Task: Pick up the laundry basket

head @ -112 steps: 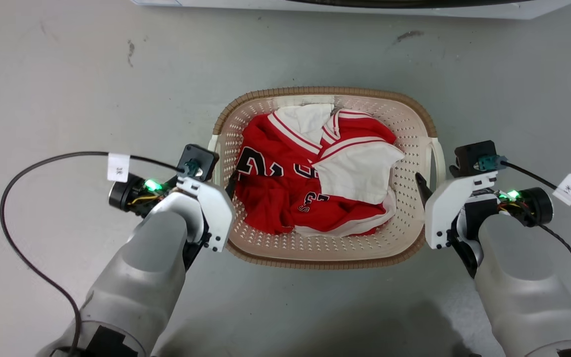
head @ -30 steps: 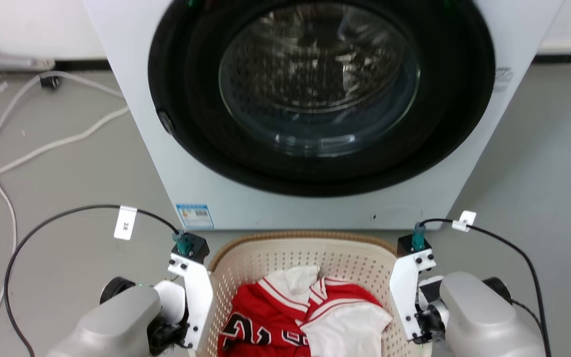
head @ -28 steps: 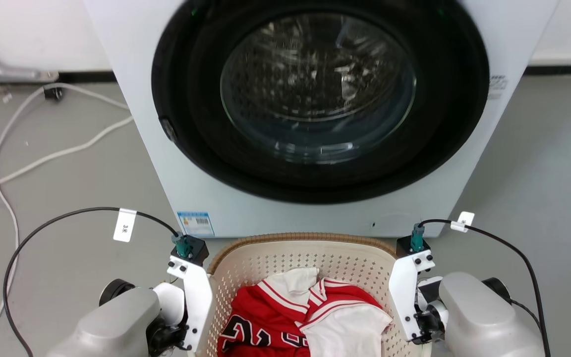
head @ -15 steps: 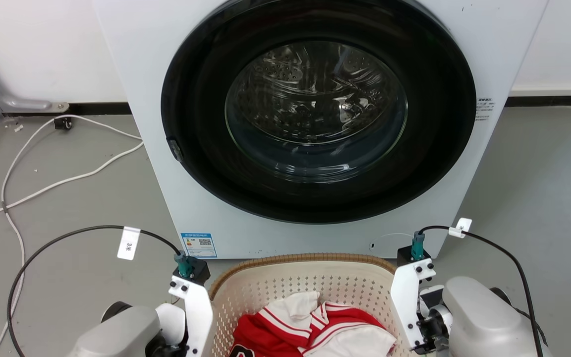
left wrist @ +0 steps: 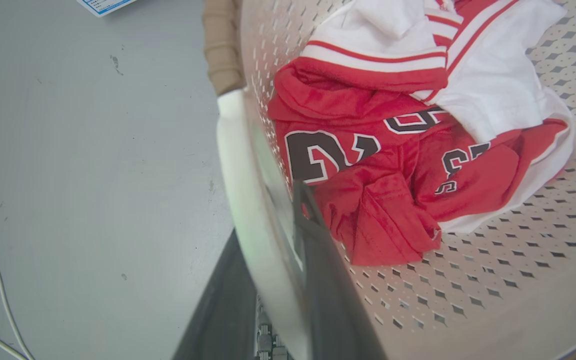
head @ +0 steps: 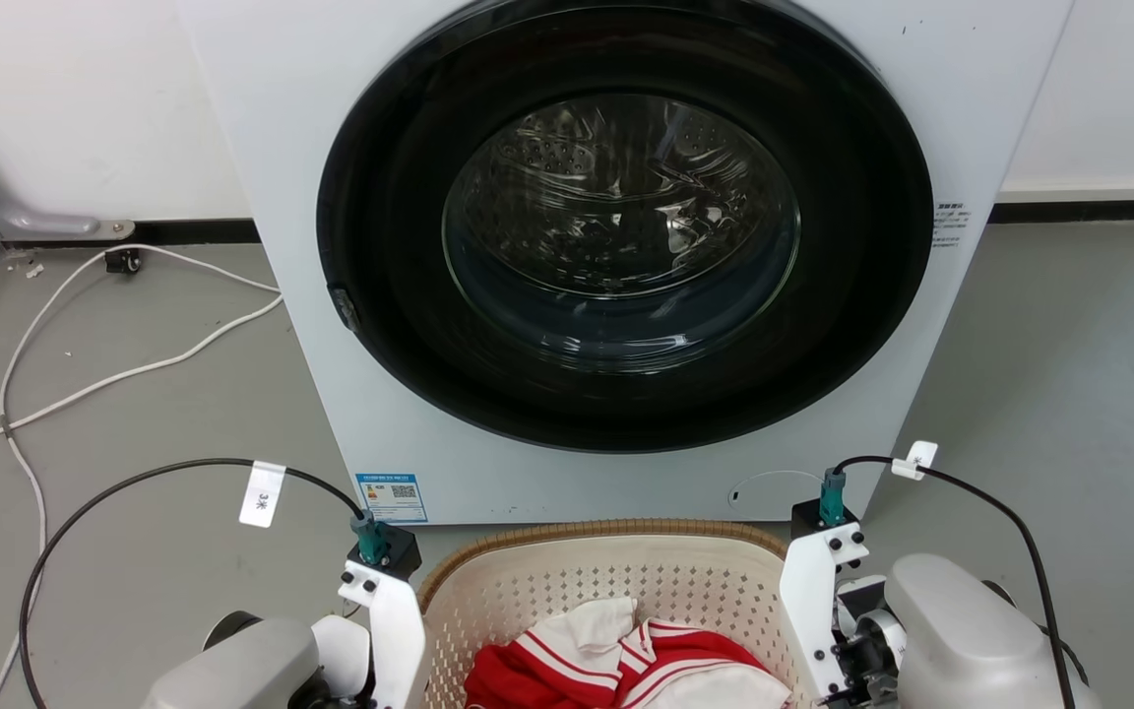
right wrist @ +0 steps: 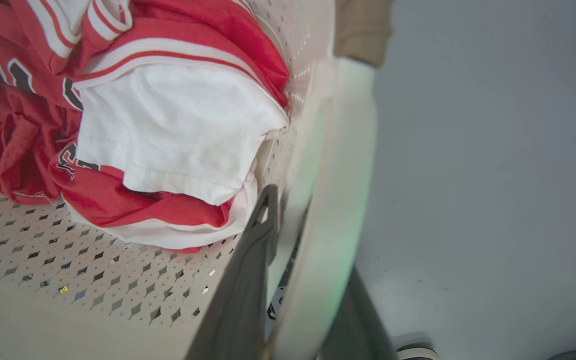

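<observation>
Grey floor [head: 1069,345] and a white washer [head: 616,473] show in the head view, beyond the laundry basket [head: 606,581]. Wrist views reveal the left tool [left wrist: 268,215] and right tool [right wrist: 308,235] each clenching a white handle [left wrist: 235,150], the basket between them.

My head camera looks forward and down over the laundry basket [head: 567,581] to the washer [head: 626,256] just behind it. My wrist cameras sit close at the basket's two side handles [left wrist: 238,175], both looking in on the same jersey [left wrist: 368,200].
</observation>
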